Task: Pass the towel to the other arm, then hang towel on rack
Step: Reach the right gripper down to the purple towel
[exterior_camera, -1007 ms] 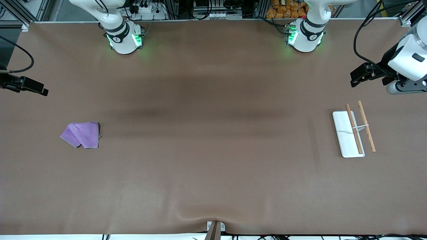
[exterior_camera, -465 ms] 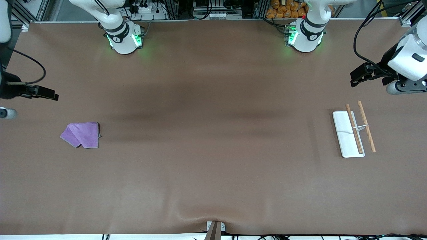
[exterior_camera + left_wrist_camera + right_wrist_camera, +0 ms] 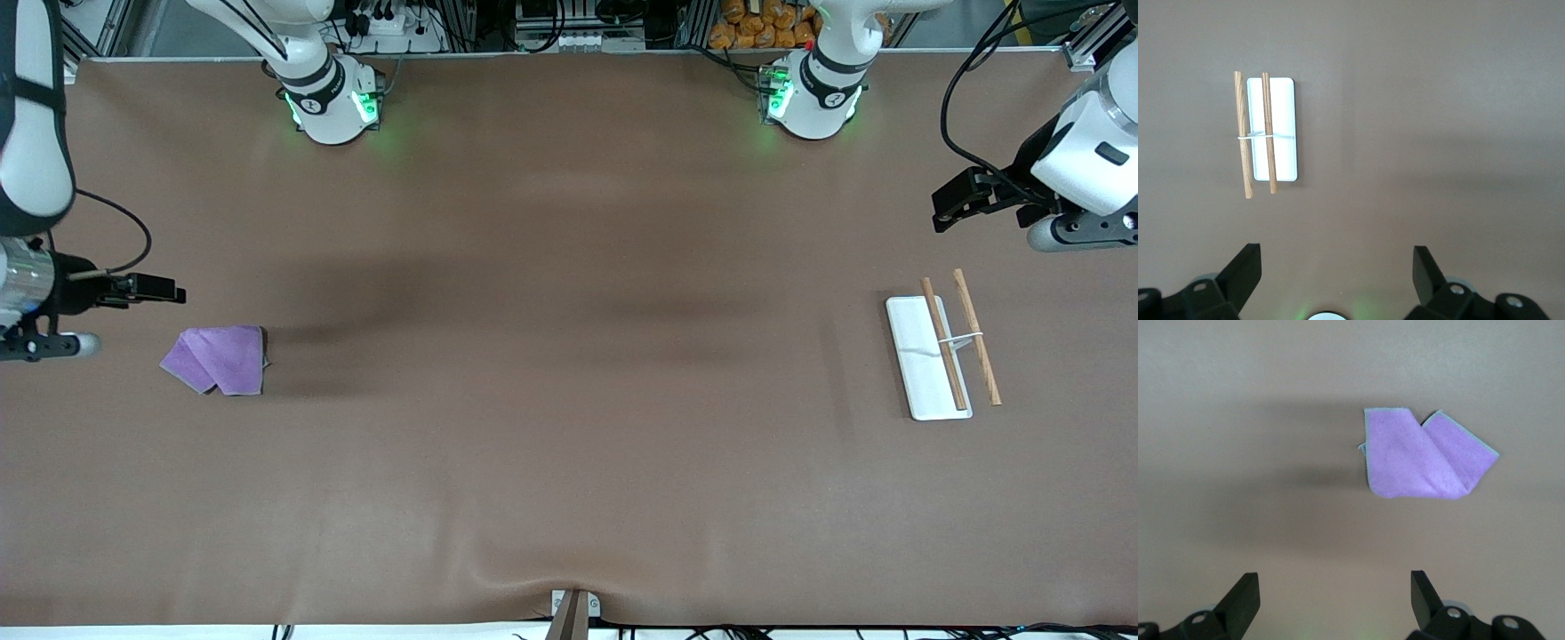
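The towel [image 3: 216,358] lies folded on the brown counter [image 3: 569,400] toward the right arm's end, and nothing is touching it. The right gripper [image 3: 133,289] hangs in the air just beside the towel, over bare counter at that end. In the right wrist view its jaws are spread wide and hold nothing, and the towel [image 3: 1425,455] is seen off to one side of the gap between them rather than centred in it.

The rack [image 3: 941,348], a white base with two wooden rods raised over it, stands well apart from the towel at the left arm's end of the counter. The left gripper [image 3: 956,203] waits in the air near the rack, over bare counter; its jaws are wide open and empty, and the rack [image 3: 1265,137] is in plain sight of its wrist camera.

The pick-up is judged to be the step in hand, with the handover and the hanging not yet begun. Several risks are foreseen. If the jaws are lowered while off-centre, only a loose corner or a single layer may be pinched, and the cloth may unfold and slip out on the lift. A soft cloth may also be pushed along the counter instead of gathered. A long carry is needed for the handover, during which a weak hold could be lost. At the rack, the light frame could be knocked or tipped if the rods are brushed.
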Controlling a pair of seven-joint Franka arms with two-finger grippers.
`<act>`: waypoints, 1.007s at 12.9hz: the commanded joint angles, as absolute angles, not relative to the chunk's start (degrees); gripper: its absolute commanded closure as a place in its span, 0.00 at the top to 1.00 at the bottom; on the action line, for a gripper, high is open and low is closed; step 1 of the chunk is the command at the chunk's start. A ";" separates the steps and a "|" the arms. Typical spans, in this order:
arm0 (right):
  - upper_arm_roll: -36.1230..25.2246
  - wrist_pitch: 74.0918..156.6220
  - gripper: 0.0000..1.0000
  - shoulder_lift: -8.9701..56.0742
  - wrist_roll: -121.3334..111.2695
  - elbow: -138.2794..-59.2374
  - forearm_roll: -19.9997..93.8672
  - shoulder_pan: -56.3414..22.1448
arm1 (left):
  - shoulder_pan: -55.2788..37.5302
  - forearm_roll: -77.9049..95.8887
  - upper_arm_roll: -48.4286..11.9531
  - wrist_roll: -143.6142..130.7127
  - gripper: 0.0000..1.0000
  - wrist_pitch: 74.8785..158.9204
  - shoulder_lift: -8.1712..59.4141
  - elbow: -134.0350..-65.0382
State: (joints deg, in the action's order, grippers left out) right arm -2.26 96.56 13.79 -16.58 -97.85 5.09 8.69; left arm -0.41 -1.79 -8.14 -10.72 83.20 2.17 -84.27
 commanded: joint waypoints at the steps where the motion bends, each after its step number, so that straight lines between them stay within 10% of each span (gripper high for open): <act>1: -1.76 99.74 1.00 17.39 -22.91 -98.17 6.15 10.63 | -0.18 -1.67 -8.53 -10.63 1.00 82.53 1.93 -84.11; 13: -1.67 110.21 1.00 30.23 -71.31 -98.52 7.81 20.38 | -0.26 -1.67 -8.53 -10.55 1.00 82.62 2.28 -84.64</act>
